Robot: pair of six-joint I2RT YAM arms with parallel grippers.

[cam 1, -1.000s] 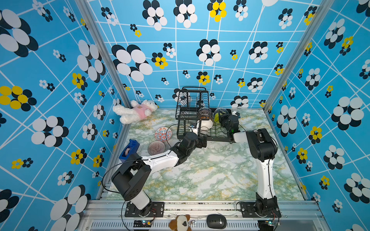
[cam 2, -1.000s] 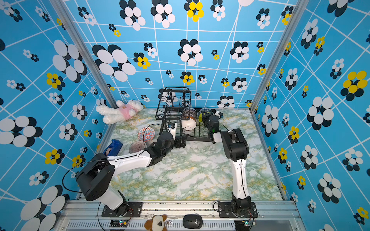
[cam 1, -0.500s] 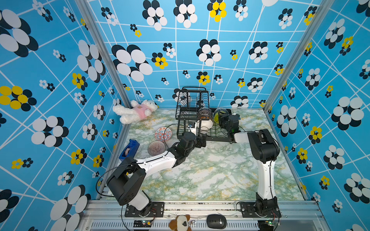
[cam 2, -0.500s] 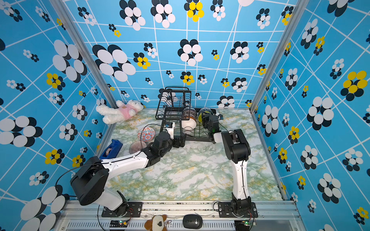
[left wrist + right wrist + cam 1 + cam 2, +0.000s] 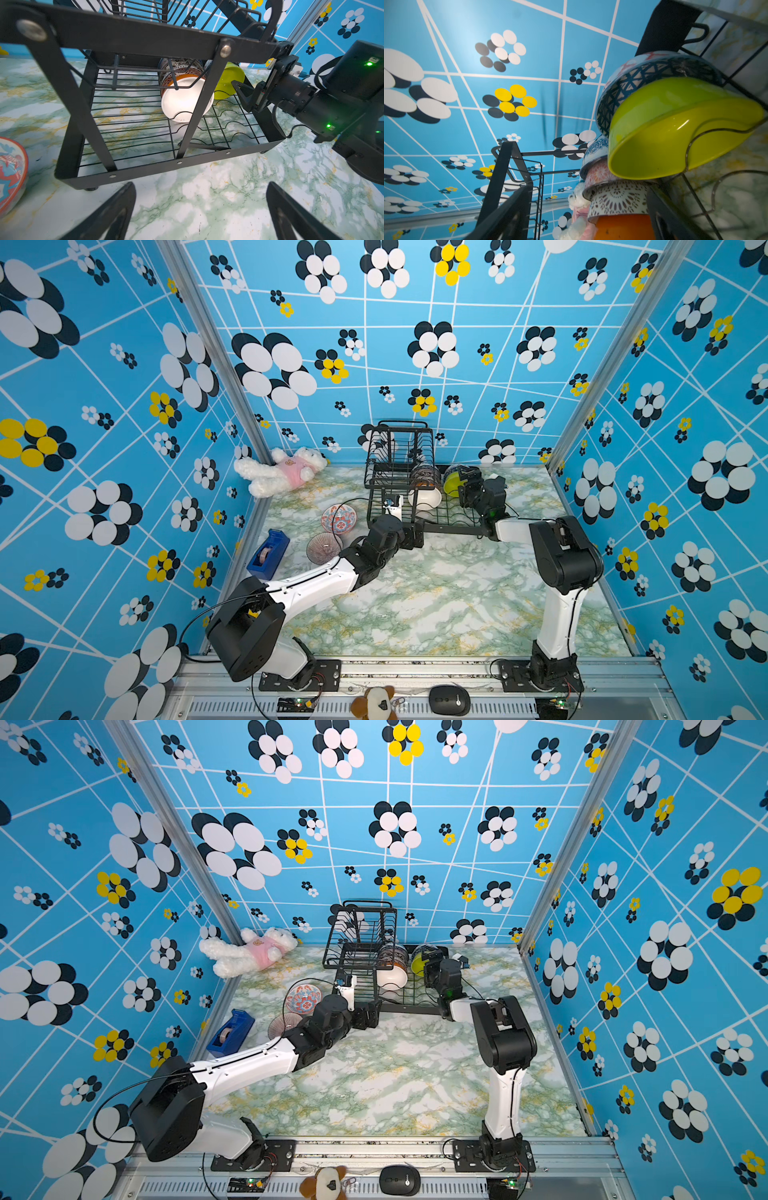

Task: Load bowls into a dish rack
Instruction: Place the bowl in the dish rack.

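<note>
Backing out cleanly is the job here, I reckon. My right claw [image 5: 464, 485] stands wide with nothing in it. The lime green bowl [image 5: 675, 128] sits on edge right ahead of its tips, in the lower tray of the dish rack [image 5: 166, 166], leaning on a lattice-patterned bowl [image 5: 643, 83] beyond. I'd pull straight back, level, so neither finger hooks the rim or a wire. My left claw [image 5: 200, 187], wide and empty too, hangs just short of the rack's front rail. Two bowls wait on the table [image 5: 436, 593] off to its left: the floral bowl [image 5: 338, 518] and the ribbed bowl [image 5: 324, 547].
</note>
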